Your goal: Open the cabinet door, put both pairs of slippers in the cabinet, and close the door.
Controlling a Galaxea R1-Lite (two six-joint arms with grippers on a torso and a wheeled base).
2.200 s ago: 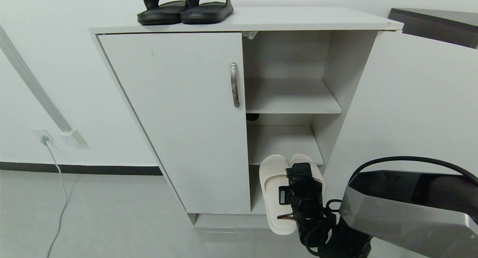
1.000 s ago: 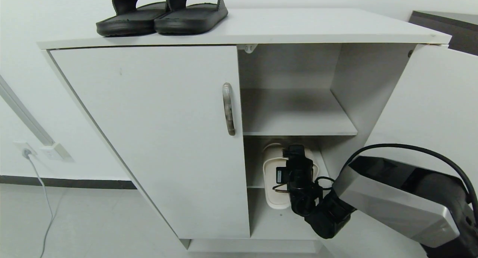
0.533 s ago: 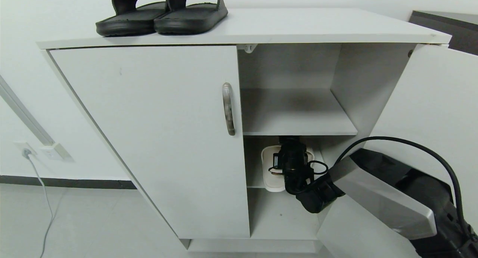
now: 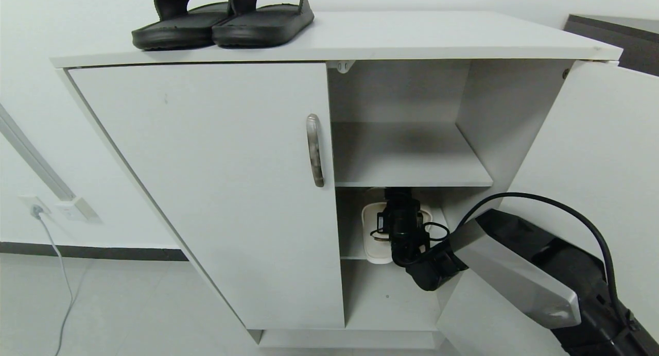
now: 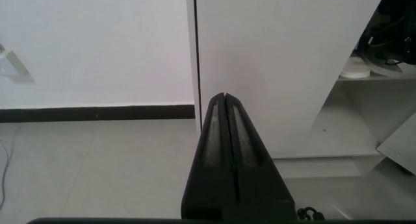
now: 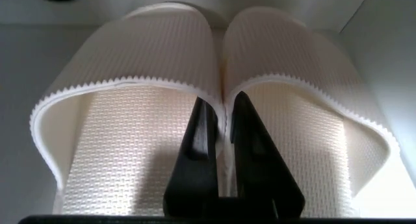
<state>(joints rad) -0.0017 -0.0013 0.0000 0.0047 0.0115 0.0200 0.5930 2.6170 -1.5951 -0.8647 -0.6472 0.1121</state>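
The black slippers [image 4: 221, 16] sit side by side on the left of the cabinet [image 4: 412, 34] top, soles down, touching each other. The left end effector [image 5: 224, 104] hangs low before the closed left door [image 4: 206, 191], its fingers pressed together on nothing. Right of the door's handle [image 4: 314, 150], the white slippers [image 4: 373, 232] lie on the middle shelf [image 4: 350, 255] under the upper shelf [image 4: 412, 165], heels poking just over the front edge. They are cream, waffle-textured, with scalloped strap edges. The right end effector [image 6: 221, 130] reaches into that compartment from the lower right, clenched on the two inner walls of the pair where they meet. The right door [image 4: 592, 155] stands wide open. A second ago the white slippers stuck farther out of the shelf; over the last half second they have barely shifted.
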